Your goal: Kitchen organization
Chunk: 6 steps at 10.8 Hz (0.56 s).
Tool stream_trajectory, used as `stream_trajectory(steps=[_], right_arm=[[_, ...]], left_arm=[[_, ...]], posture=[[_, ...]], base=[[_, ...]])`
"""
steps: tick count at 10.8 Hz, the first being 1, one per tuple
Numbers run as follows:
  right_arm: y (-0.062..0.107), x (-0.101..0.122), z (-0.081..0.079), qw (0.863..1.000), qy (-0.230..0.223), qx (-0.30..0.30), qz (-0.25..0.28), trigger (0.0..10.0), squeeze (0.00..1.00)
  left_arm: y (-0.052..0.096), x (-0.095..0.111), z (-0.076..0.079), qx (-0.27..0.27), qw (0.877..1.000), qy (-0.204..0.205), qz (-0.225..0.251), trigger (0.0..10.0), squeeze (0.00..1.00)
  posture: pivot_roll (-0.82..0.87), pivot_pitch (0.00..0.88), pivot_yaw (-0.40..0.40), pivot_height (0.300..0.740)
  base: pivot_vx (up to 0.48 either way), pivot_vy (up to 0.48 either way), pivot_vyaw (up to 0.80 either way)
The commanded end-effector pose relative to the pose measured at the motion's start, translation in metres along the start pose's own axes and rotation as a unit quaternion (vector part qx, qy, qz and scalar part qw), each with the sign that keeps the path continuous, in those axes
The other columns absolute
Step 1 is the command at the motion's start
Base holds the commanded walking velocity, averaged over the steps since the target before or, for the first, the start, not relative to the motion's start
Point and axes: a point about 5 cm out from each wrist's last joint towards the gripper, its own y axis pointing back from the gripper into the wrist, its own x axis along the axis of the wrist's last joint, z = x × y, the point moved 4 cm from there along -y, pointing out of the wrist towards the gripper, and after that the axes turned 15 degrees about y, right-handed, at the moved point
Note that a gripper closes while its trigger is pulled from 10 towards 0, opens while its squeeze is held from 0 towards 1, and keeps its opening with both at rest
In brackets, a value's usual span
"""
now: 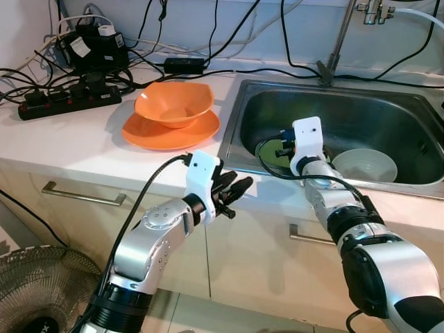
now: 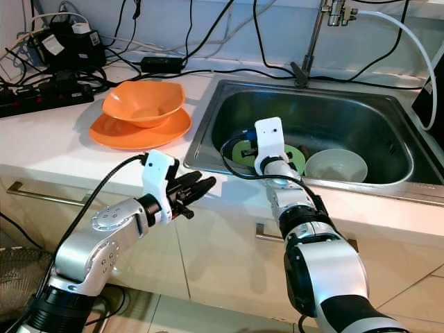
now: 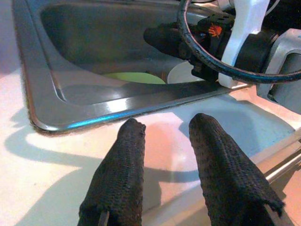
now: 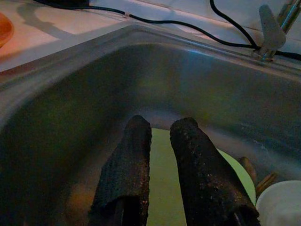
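No text reads clearly; an orange mark on the right wrist mount [image 3: 215, 31] is perhaps a logo.

A white countertop [image 1: 83, 142] tops pale cabinets [image 1: 62, 208] with metal handles; beige tiled floor [image 2: 409, 291] below.

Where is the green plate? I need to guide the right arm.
In the eye views, the green plate lies on the sink bottom, left of the white bowl, just under the right gripper.

Your left gripper [image 1: 234, 194] hangs level, fingers [image 3: 216, 155] slightly parted, pointing toward 2 o'clock. Your right gripper [image 4: 157, 141] reaches toward 12 o'clock, angled downward, fingers narrowly apart.
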Motion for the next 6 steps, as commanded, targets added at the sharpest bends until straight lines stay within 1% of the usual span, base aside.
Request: stream_trajectory(steps=[1,3,4,5,6], right_arm=[[-0.003,0.01,0.002,1.0,0.0,-0.003,0.013,10.0,0.0],[-0.004,0.025,0.006,0.999,-0.011,-0.01,0.047,10.0,0.0],[-0.004,0.048,0.006,0.995,-0.025,-0.006,0.101,10.0,0.0],[-0.002,0.064,0.007,0.989,-0.036,-0.005,0.142,10.0,0.0],[0.004,0.078,0.008,0.982,-0.049,-0.006,0.182,10.0,0.0]], left_arm=[[0.0,0.0,0.002,0.0,1.0,-0.006,-0.002,10.0,0.0],[-0.002,0.013,-0.003,0.023,0.999,-0.025,0.035,10.0,0.0],[-0.003,0.034,-0.013,0.061,0.993,-0.059,0.087,10.0,0.0],[-0.002,0.053,-0.019,0.086,0.985,-0.078,0.129,10.0,0.0],[-0.001,0.076,-0.026,0.115,0.971,-0.127,0.167,10.0,0.0]], posture=[[0.22,0.021,0.003,0.74],[0.22,0.027,-0.003,0.74],[0.21,0.03,-0.004,0.74],[0.2,0.031,-0.006,0.74],[0.18,0.032,-0.008,0.74]], base=[[0.0,0.0,0.0],[0.0,0.0,0.0],[0.0,0.0,0.0],[0.0,0.0,0.0],[0.0,0.0,0.0]])
